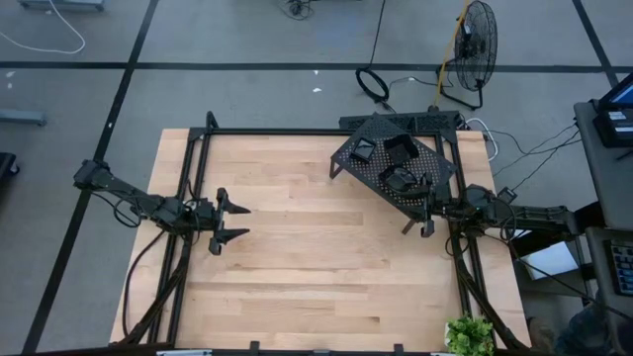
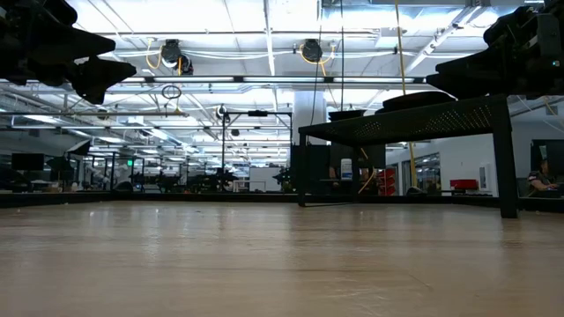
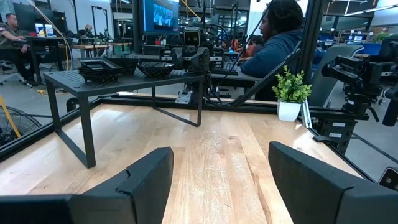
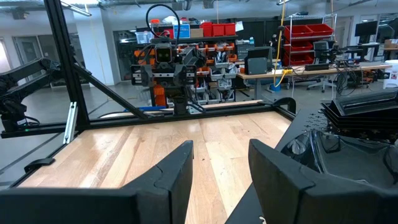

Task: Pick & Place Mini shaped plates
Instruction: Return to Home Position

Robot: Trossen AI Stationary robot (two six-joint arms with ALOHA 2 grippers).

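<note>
Mini shaped plates [image 1: 400, 180] in stacks atop the rack [image 1: 368, 170]. Well apart from the rack, over bare bench [image 1: 297, 277]: left gripper [image 1: 242, 222], fingers spread wide, holding nothing. Just beside the rack's corner: right gripper [image 4: 221, 152], fingers parted, holding nothing.

The rack [image 1: 381, 168] stands on the table [image 1: 297, 287], with the mini shaped plates [image 1: 401, 148] stacked on top of it. The right gripper [image 1: 423, 216] is just beside the rack's near edge, and the left gripper [image 1: 242, 222] is well apart to the rack's left. A potted plant [image 1: 469, 334] sits in front of the rack, at the table's edge
</note>
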